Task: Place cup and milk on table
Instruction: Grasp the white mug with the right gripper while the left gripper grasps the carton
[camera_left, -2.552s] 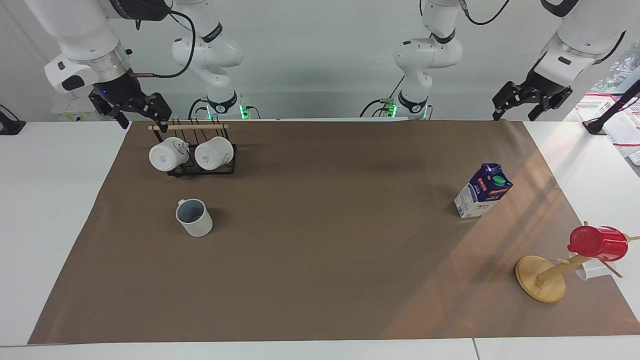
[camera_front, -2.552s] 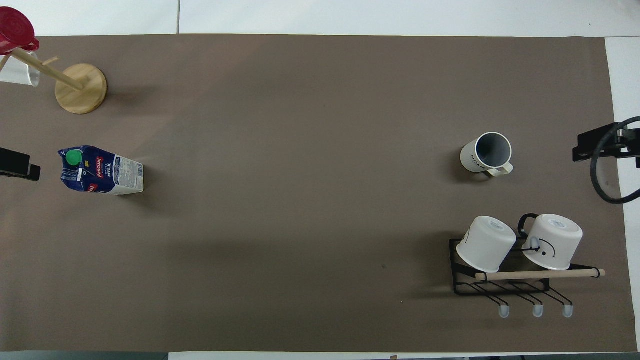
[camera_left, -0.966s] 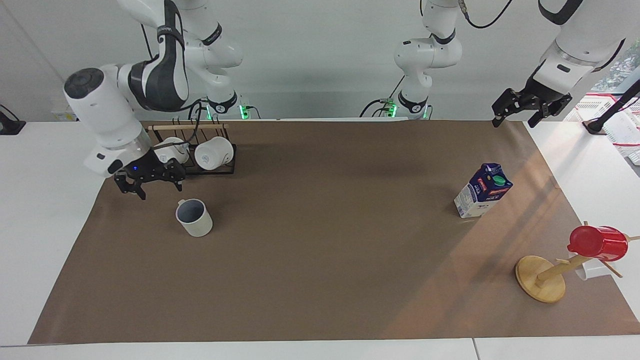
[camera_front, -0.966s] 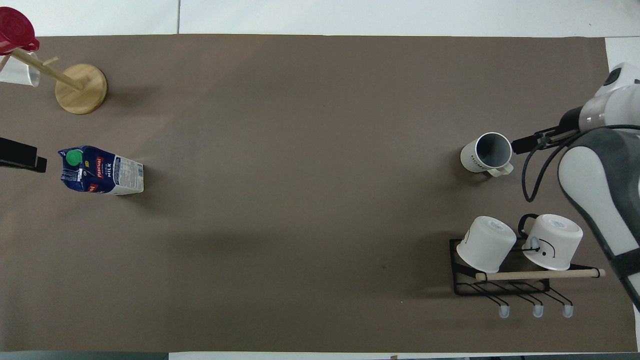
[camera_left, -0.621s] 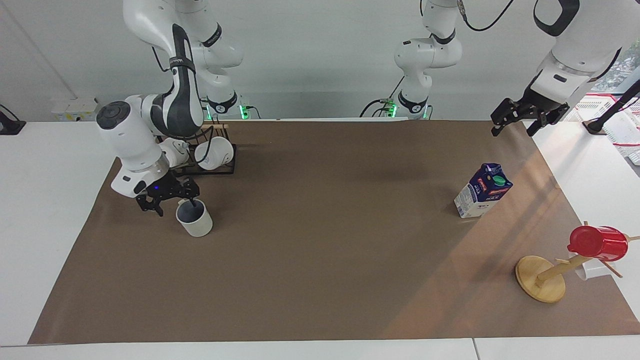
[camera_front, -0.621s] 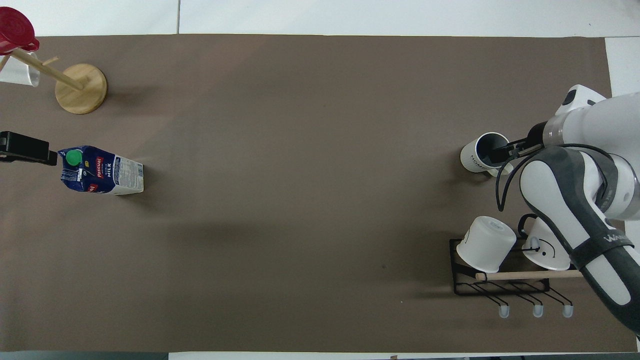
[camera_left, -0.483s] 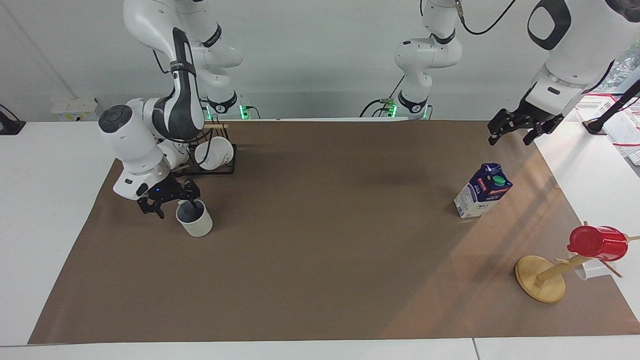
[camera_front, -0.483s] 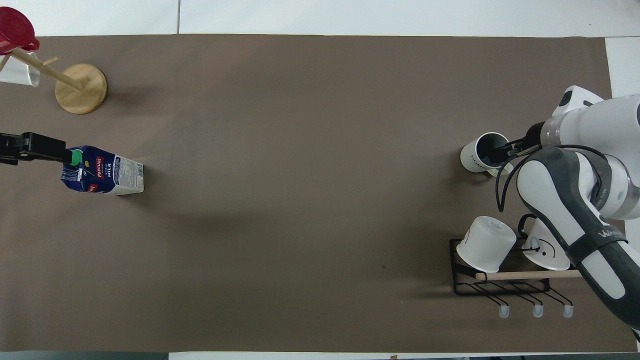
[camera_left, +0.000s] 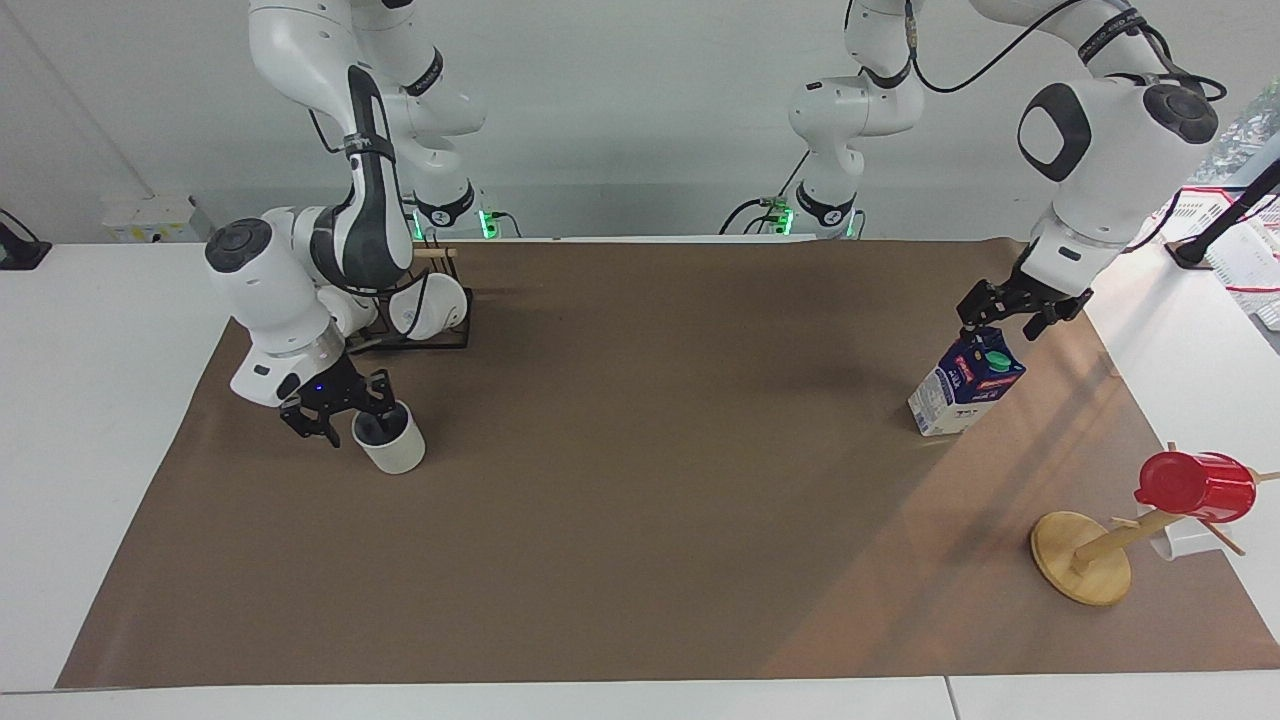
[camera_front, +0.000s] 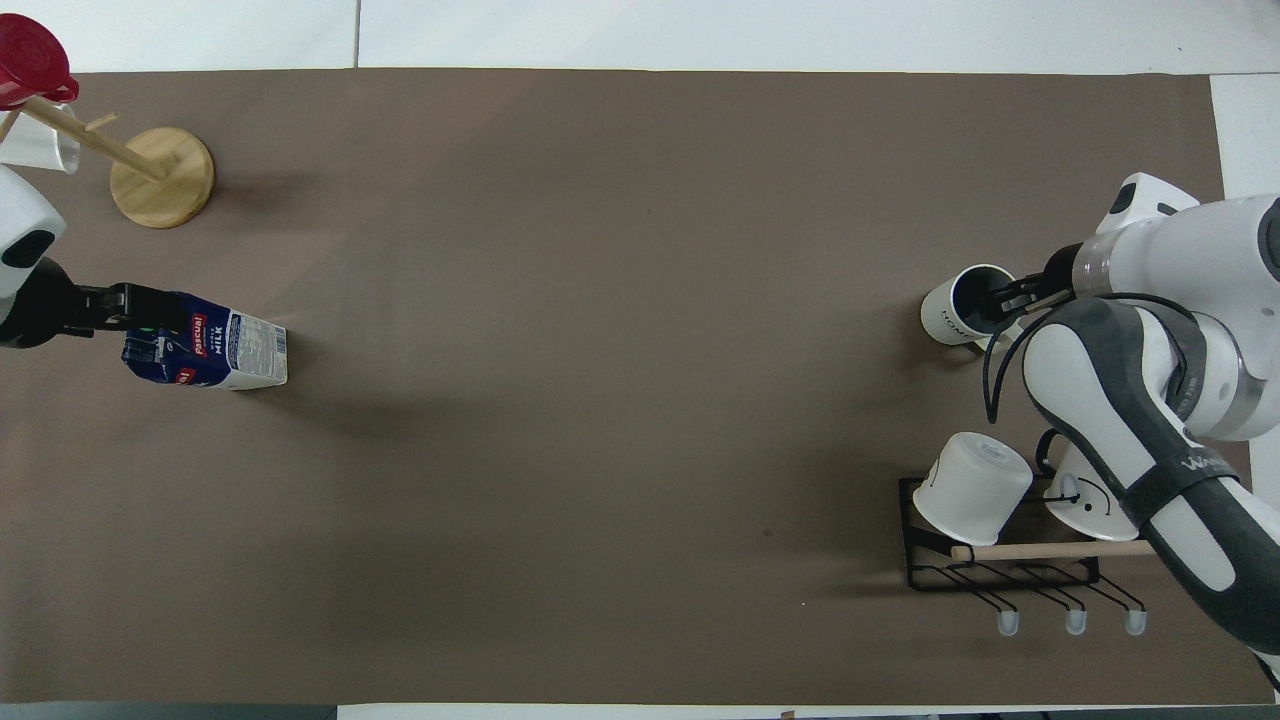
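Observation:
The cream-white cup (camera_left: 397, 452) stands upright on the brown sheet of the table (camera_left: 640, 480), toward the right arm's end. My right gripper (camera_left: 354, 424) is open at the cup's rim, one finger inside the cup and one outside by the handle. In the overhead view the cup (camera_front: 950, 312) shows with my right gripper (camera_front: 1012, 299) at its rim. The milk (camera_left: 958, 392) stands on the sheet toward the left arm's end. My left gripper (camera_left: 999, 326) is open just over the carton's gable top, a finger at each side. It covers the cap of the milk (camera_front: 232, 350) in the overhead view.
A black rack (camera_left: 440, 338) with two white mugs stands nearer to the robots than the cup. A wooden mug tree (camera_left: 1082, 560) holding a red cup (camera_left: 1198, 486) stands farther from the robots than the milk. A white basket (camera_left: 1245, 255) sits off the sheet.
My right gripper came down from beside the rack to the cup's rim, one finger now inside. My left gripper came down to the milk's top. Cup and milk have not moved.

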